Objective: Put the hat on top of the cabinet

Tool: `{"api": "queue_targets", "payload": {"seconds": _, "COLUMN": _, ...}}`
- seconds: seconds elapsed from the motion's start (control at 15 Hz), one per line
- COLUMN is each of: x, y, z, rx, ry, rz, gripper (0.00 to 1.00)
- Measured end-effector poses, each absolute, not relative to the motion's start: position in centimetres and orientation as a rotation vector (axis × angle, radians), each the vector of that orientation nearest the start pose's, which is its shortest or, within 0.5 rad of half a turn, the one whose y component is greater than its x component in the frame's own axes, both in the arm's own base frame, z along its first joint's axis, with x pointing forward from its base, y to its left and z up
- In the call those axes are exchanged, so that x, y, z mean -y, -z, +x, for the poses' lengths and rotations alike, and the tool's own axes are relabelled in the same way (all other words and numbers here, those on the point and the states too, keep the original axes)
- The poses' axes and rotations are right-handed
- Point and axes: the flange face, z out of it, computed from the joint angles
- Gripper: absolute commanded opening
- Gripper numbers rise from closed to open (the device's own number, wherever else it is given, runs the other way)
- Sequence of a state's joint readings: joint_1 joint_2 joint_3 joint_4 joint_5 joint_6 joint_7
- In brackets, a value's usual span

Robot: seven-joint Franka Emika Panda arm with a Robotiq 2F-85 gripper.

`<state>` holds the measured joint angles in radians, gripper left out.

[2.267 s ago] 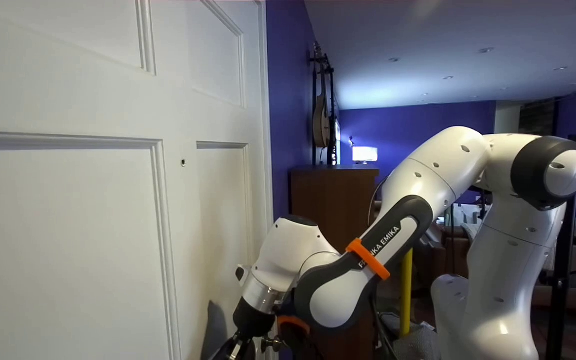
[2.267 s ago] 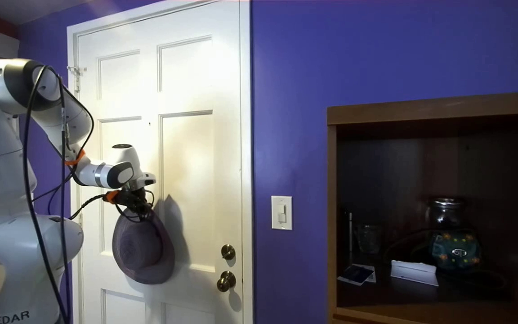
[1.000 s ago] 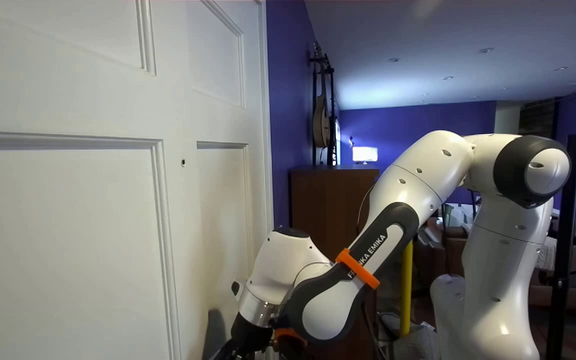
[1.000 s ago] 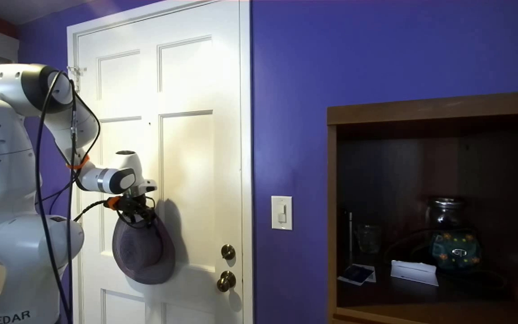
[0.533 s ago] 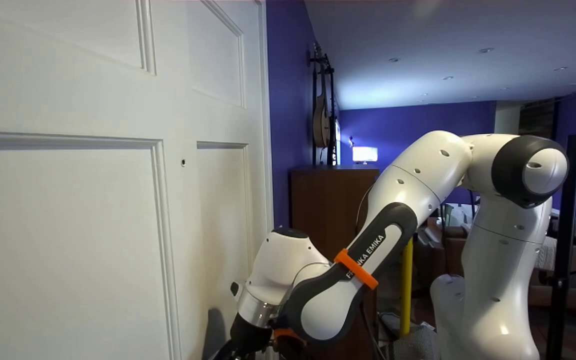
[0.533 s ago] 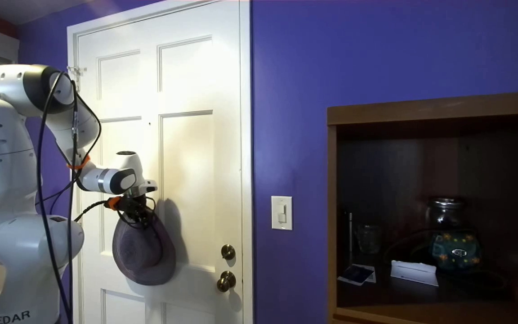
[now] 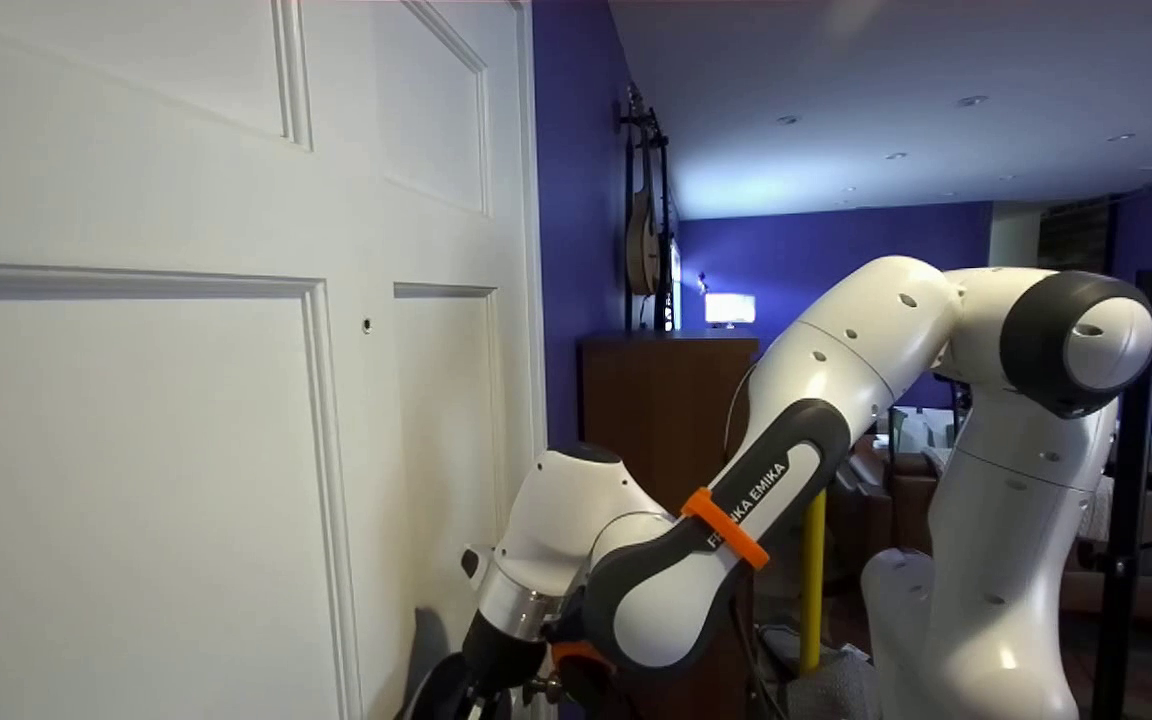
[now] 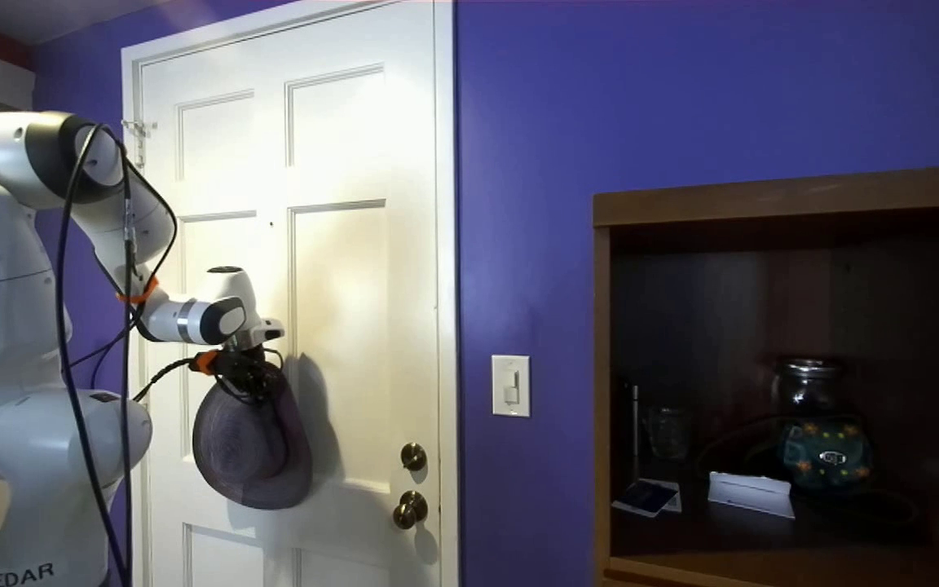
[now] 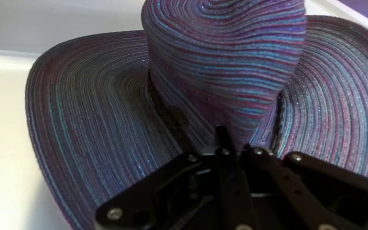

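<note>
The hat (image 8: pixel 245 444) sits slightly higher and further left in an exterior view than a moment earlier. The pincer (image 9: pixel 234 142) is closed on it, before the white door (image 8: pixel 339 277), well apart from the cabinet (image 8: pixel 795 196).

Hat (image 8: pixel 249 448): in the fingers (image 9: pixel 232 182), before the door (image 8: pixel 355 277), left of the doorknob (image 8: pixel 410 509) in an exterior view
Light switch (image 8: pixel 511 385): on the wall (image 8: pixel 531 147), between door and cabinet (image 8: pixel 787 197)
Inside the cabinet: glass (image 8: pixel 669 434) left, jar (image 8: pixel 810 387) and purse (image 8: pixel 820 455) right, folded card (image 8: pixel 751 494) before the purse
Guitar (image 7: pixel 642 248): on the wall, higher than the cabinet's top in an exterior view
</note>
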<state>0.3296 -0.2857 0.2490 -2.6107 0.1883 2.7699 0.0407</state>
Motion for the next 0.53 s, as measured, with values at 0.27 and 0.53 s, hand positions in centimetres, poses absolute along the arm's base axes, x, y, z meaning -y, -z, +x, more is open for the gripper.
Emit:
{"api": "queue_targets", "payload": {"seconds": 0.27, "x": -23.8, "y": -42.0, "z": 37.5, "rx": 0.599, "ry": 0.651, "rz": -2.861, "gripper": 0.01}}
{"api": "queue_targets", "payload": {"seconds": 0.53, "x": -23.3, "y": -44.6, "z": 36.5, "rx": 0.589, "ry": 0.661, "rz": -2.872, "gripper": 0.01}}
